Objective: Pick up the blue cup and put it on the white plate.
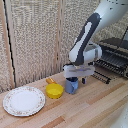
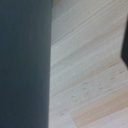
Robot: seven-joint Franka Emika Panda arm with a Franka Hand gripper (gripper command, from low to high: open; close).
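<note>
The blue cup [image 1: 71, 87] stands on the wooden table, right beside the yellow bowl on the exterior view's right. My gripper [image 1: 74, 80] is straight down on the cup, its white block just above the rim and one fingertip showing just right of the cup. In the wrist view a blurred dark blue surface [image 2: 22, 65], apparently the cup wall, fills one side. A dark finger [image 2: 125, 47] shows at the opposite edge with bare table between them, so the jaws look apart. The cream-white plate [image 1: 23, 100] lies flat at the exterior view's left, with nothing on it.
A squat yellow bowl [image 1: 54, 90] with an orange handle sits between the cup and the plate. A black wire dish rack [image 1: 112, 62] stands at the back on the exterior view's right. A woven screen lines the back.
</note>
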